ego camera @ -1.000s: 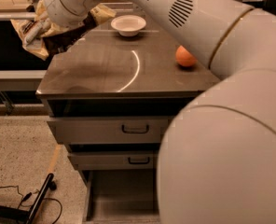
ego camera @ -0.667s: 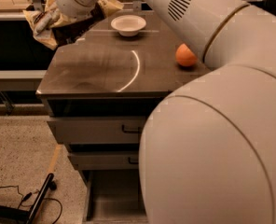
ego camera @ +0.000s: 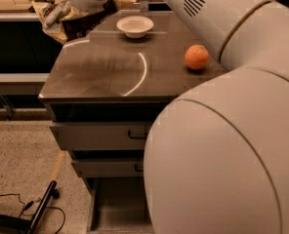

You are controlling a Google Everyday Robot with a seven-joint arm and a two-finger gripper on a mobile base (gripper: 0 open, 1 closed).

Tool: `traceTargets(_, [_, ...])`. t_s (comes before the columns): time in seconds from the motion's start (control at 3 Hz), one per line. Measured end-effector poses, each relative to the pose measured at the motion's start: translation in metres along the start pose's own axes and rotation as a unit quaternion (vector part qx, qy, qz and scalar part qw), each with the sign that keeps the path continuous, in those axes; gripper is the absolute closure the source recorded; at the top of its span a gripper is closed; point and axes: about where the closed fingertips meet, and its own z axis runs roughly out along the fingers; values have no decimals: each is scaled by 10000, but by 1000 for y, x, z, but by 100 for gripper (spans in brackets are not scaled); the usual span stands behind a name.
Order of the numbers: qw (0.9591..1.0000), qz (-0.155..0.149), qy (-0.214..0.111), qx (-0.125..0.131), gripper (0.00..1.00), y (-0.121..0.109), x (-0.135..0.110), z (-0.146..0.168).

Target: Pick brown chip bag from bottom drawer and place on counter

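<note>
Placement step: bag aloft beside counter far left corner.
Gripper, jaws opening to release bag, hangs at top left; next move calls for opening fully, letting it drop onto counter.

Grey drawer cabinet in warm, dim light. L of cabinet: speckled beige floor w/ black cables & a black bar; grey ledge higher up. Pincer above cabinet's far-L corner.

Lab: metal cabinet, floor cables; end effector releasing brown chip bag, counter's far-left.
</note>
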Motion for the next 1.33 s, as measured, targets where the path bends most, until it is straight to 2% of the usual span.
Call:
traceTargets(1.0, [9991,-382,-166,22,13,-1,-12,4])
traceTargets(1.33, [9987,-467,-217,30,0,-2,-16,5])
